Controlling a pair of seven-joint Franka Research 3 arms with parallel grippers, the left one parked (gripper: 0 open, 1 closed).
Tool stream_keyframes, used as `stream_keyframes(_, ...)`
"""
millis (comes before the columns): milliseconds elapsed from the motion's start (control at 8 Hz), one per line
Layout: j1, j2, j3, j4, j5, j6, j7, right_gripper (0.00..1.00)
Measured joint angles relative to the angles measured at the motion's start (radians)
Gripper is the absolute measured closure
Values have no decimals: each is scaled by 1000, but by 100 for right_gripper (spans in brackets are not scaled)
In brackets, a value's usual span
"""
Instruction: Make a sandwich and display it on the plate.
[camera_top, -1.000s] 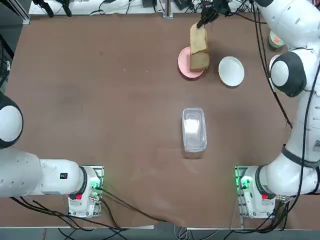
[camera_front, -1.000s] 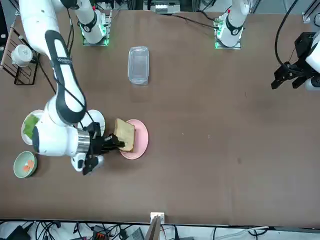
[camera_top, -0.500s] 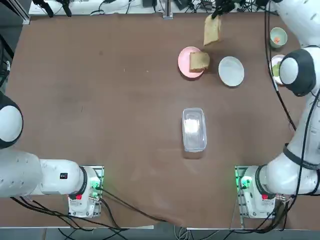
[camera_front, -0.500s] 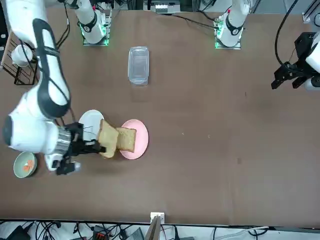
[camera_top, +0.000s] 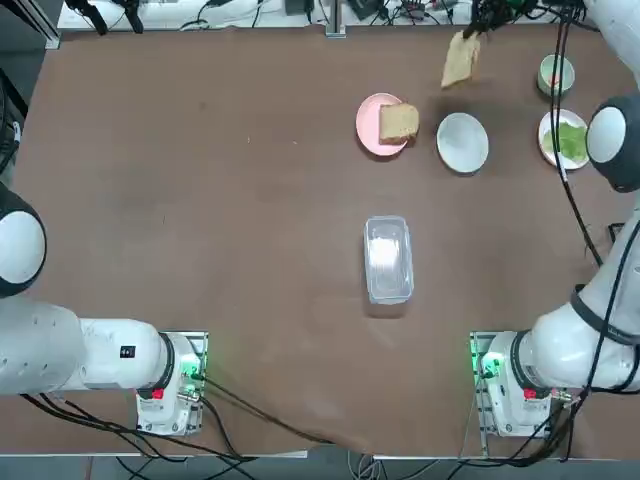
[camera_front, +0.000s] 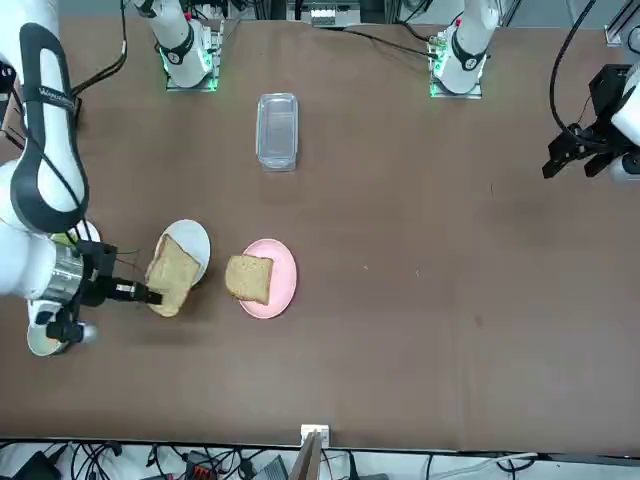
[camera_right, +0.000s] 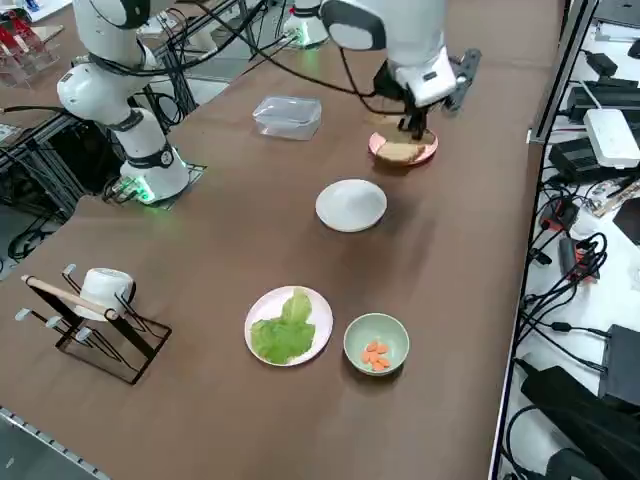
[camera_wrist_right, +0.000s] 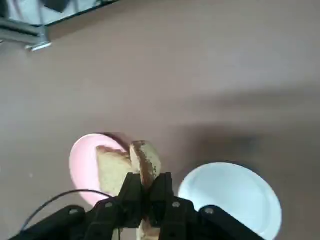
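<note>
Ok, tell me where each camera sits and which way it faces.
Top: overhead, looking down; both arms show.
Front: across the table, facing the robot; both arms show.
Right side: raised at the robot's right, looking diagonally down; both arms show.
Wrist: on the right arm, facing its own hand, closed on bread.
Top and front share the clear box.

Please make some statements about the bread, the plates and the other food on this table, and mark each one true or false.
1. The right claw holds a bread slice above the table. True.
2. The other bread slice lies on the plain white plate. False: it lies on the pink plate.
3. The lettuce is on a plate beside the green bowl. True.
4. The green bowl contains bread. False: it contains small orange pieces.
5. The sandwich is already finished on a plate. False: the two slices are apart and the lettuce is not between them.
</note>
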Motion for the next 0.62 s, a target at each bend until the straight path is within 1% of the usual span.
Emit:
stream_keyframes(125,-7,-43,-4,-106,1,102,11,92)
stream_keyframes(250,-14,-89,-4,-227,29,217,17,92)
stream_keyframes(375,-16,-130,-4,-339,75,317,18,92)
stream_keyframes(625,-15,-184,-3,-506,160,478,31,92)
